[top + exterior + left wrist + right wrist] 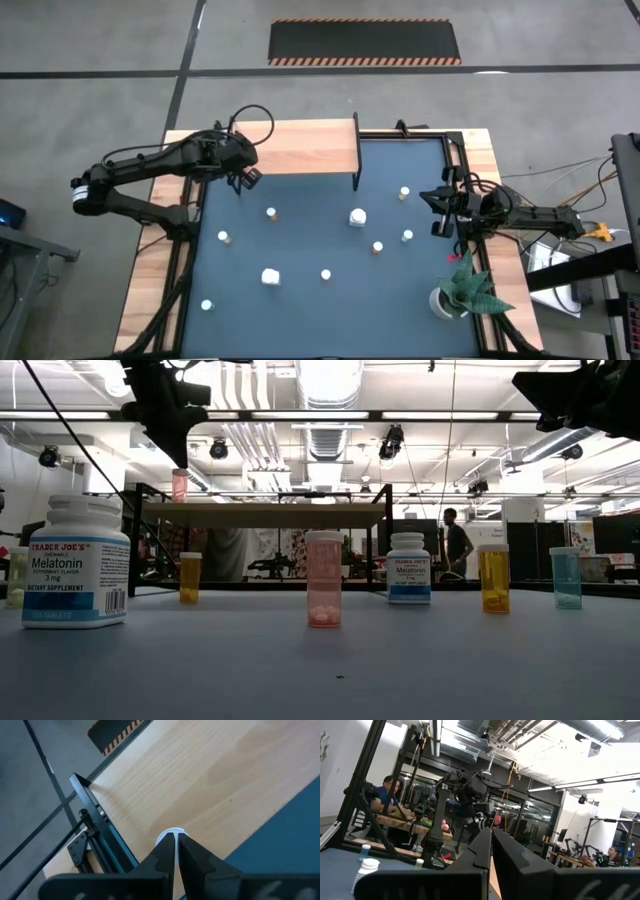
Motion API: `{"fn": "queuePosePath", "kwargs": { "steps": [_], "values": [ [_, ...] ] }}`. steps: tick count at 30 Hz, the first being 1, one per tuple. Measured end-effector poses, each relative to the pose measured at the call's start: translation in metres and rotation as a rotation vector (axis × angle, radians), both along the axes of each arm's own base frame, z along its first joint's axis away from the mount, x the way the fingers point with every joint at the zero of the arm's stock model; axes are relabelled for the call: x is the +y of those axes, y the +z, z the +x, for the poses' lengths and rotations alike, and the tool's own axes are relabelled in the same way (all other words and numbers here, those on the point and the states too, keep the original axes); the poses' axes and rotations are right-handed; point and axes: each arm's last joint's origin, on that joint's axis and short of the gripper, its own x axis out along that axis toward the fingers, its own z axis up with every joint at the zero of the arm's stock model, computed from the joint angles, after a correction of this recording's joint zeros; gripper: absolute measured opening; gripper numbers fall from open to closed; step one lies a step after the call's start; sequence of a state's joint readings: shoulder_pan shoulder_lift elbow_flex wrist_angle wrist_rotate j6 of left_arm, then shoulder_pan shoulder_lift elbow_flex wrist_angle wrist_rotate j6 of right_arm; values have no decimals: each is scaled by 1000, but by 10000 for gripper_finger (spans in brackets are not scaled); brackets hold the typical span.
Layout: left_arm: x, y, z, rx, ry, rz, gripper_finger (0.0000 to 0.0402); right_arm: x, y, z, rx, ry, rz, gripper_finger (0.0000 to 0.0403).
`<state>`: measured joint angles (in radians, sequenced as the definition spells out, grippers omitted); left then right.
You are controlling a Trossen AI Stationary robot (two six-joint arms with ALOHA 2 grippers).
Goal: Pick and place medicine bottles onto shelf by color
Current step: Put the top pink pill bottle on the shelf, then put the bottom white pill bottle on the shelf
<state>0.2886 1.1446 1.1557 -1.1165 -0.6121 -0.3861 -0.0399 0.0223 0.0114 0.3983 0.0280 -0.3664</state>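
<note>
The shelf [290, 148] is a light wooden board on black legs at the table's far side. A pinkish bottle with a white cap [180, 485] stands upright on its left part. My left gripper [247, 180] hangs over that bottle with its fingers shut. In the left wrist view the white cap [167, 833] shows just beyond the fingertips [176, 836]. Several small bottles stand on the dark mat [300, 250], and two larger white ones [357, 217] [270, 277] stand among them. My right gripper [437, 208] is shut and empty at the mat's right edge.
In the low view a big Melatonin bottle [77, 565] stands near left, with a pink bottle [324, 578] in the middle and orange ones [494, 577] [189, 577] farther back. A potted green plant [460, 290] stands at the near right. People show in the room behind.
</note>
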Motion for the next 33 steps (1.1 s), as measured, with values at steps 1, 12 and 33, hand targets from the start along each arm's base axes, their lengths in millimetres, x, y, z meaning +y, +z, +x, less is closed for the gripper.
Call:
{"fn": "queuePosePath", "kwargs": {
  "steps": [1,12,33],
  "values": [
    [0,0,0,-1,0,0,4,0,0,0,0,0,0,9],
    [-2,33,4,-168,-7,8,4,0,0,0,0,0,0,9],
    [-183,-3,76,-276,-837,-546,4,0,0,0,3,6,14,9]
  ]
}}
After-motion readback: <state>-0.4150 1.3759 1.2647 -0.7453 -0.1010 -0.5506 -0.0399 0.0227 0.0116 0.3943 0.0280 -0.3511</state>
